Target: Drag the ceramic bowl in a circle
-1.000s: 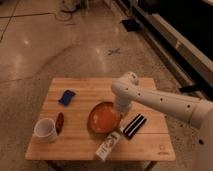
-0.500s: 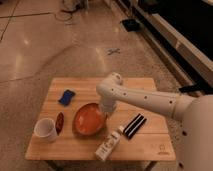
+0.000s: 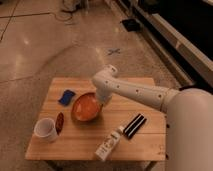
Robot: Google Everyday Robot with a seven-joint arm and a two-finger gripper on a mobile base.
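Polished concrete floor all round, blue tape cross (image 3: 114, 51) well beyond, and a small wooden desk (image 3: 145, 140) carrying the lot. Orange-red bowl (image 3: 85, 107) near the desk's middle, a touch left of centre, glossy and upright. White arm (image 3: 134, 90) reaching in from the right, elbowing down to the bowl's right rim. Tool (image 3: 102, 100) right at that rim, pinching it.

Around the bowl: blue sponge (image 3: 66, 97) just beside the upper-left edge, white mug (image 3: 45, 129) near the lower left, a dark red thing (image 3: 59, 122) between mug and bowl, a white bottle (image 3: 109, 144) lying at the front, a black striped bar (image 3: 134, 125) to its right.

Reads as mid-carry: bowl held by the rim above the desk, somewhere on its loop, circle not visibly closed. Next move likely calls for a steady grip on the rim while curving the path, keeping the bowl flat and in the air rather than tipping. Room is tight on the left: sponge and red thing close enough to get shoved, mug next in line. Safer arc probably swings toward the bare wood at the back and right, then round to the start.
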